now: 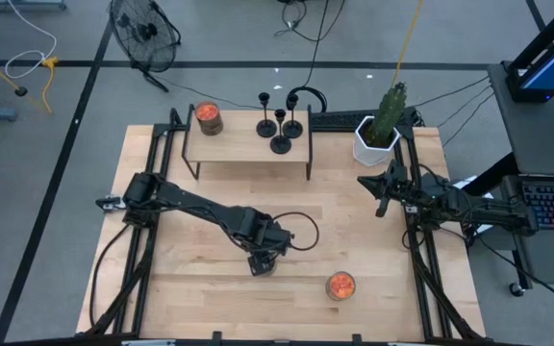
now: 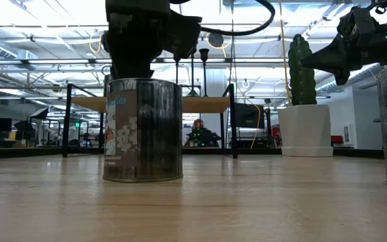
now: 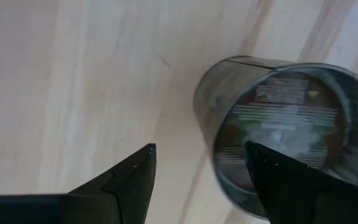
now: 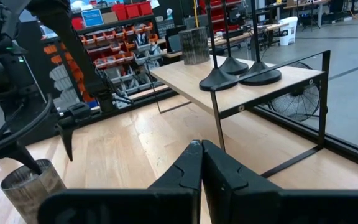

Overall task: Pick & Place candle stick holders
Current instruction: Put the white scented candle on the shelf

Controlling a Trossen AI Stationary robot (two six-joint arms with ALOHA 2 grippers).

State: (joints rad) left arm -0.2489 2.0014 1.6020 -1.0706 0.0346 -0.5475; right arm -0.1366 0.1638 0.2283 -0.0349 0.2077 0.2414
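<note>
Three black candle stick holders stand on their disc bases on a small wooden shelf at the table's far side; their bases also show in the right wrist view. My left gripper is open, pointing down over a silver can that stands upright on the table near the front middle. In the left wrist view one finger is outside the can and the other is over its mouth. My right gripper is shut and empty, in the air at the table's right. My left gripper stands open over the silver can's rim from above, one finger over the mouth and one outside the wall. I cannot tell whether either finger touches the can.
An orange-filled jar stands on the shelf's left end, and another on the table near the front right. A cactus in a white pot stands at the far right. Bare wood lies between the shelf and the can.
</note>
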